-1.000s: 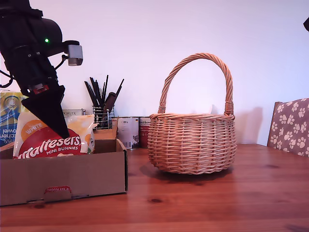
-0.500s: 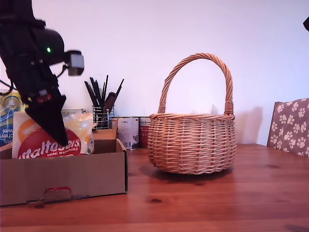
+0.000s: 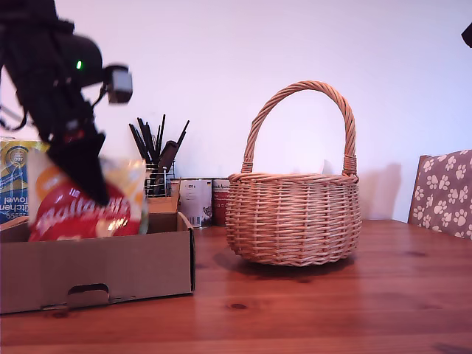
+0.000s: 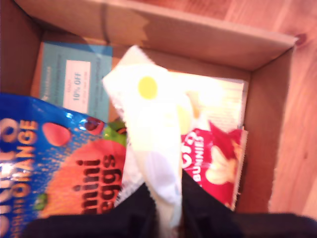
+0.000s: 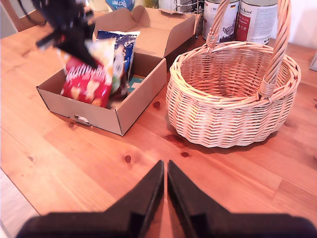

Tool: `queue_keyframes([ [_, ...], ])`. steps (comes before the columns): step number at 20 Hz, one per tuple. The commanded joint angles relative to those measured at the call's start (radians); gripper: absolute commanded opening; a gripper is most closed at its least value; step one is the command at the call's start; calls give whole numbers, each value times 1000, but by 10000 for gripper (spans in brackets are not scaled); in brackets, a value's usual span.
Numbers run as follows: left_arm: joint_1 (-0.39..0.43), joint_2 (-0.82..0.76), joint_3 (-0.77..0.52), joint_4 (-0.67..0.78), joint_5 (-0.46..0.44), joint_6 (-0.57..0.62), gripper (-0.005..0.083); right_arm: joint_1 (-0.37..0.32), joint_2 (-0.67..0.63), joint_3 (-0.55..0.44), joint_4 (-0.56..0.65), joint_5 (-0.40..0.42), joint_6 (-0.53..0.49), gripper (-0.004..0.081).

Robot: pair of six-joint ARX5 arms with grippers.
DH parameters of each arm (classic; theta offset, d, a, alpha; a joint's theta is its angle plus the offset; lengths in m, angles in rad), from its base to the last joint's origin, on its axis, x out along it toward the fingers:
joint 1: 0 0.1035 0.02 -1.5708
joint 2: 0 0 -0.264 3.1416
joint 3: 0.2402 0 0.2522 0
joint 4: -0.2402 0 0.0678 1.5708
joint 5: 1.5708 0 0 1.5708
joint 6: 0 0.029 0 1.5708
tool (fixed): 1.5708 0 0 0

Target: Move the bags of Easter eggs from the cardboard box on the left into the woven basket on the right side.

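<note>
Exterior view first: my first hand [image 3: 92, 192] points down over the cardboard box [image 3: 110, 269], at the exterior view's left. You see its two dark fingers pinching the pale upper part of the Maltesers bag [image 3: 70, 217]. The bag hangs with its red lower half behind the box's front wall, and it is blurred, so I cannot tell if it touches the box floor.

First wrist view shows the same grip from close: the white strip of the bag [image 4: 148, 129] sits between the fingers of my first hand [image 4: 166, 198], and its red "Bunnies" part spreads beside them. Just beside it lies the blue Terry's Orange bag [image 4: 59, 168], partly over a teal voucher card [image 4: 74, 79] on the box floor. The box walls [image 4: 198, 39] stand close around both bags.

Second wrist view shows my second hand [image 5: 165, 173] with its fingers pressed together and holding nothing, above the bare desk [image 5: 74, 163]. Before it stand the box [image 5: 133, 104] and the woven basket [image 5: 233, 104], near each other with only a narrow strip of desk between them. You see no bag inside the basket.

The basket [image 3: 293, 214] stands upright on the desk [image 3: 332, 302], and its tall handle arches across the middle of its mouth. Behind the box there are a wire holder with dark pens [image 3: 155, 158], some tins [image 3: 195, 200] and a kitchen towel pack [image 3: 11, 181]. A paw-print cushion [image 3: 445, 192] is at the exterior view's right.
</note>
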Motion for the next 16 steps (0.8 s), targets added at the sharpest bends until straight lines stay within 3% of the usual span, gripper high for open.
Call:
queue_keyframes([
  [1,-3,9,1,-10,-1,0,-24,5,3,10,7,-2,1,-13],
  [16,-3,-92,168,-111,-10,-54,-24,5,3,10,6,-2,1,-13],
])
